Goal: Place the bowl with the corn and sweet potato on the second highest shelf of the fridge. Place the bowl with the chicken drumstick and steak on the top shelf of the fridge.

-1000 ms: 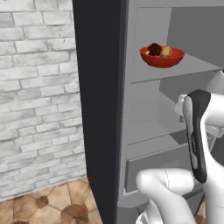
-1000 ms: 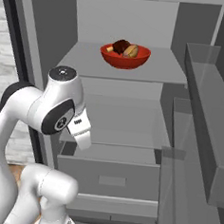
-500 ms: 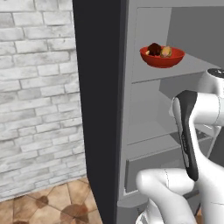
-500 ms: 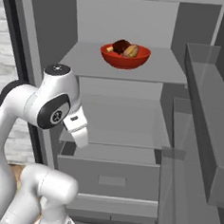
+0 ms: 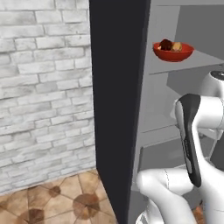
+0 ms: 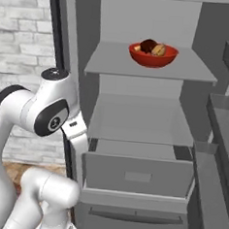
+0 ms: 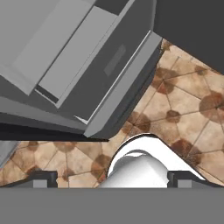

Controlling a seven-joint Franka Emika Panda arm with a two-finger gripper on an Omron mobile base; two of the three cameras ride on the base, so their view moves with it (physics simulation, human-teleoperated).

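We look down past our wide-open gripper (image 7: 111,178) at the fridge's (image 7: 52,39) grey pulled-out drawer (image 7: 94,72). Beside the drawer lies brown patterned tile floor (image 7: 183,113).

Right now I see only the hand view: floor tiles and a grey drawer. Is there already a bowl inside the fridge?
Observer: Yes. A red bowl stands on the top shelf of the fridge.
Operator: Which food is in it?
Observer: A dark chunk, the steak, next to a tan piece, the chicken drumstick.
Operator: And the shelf below it?
Observer: The second highest shelf is bare, with no bowl on it.
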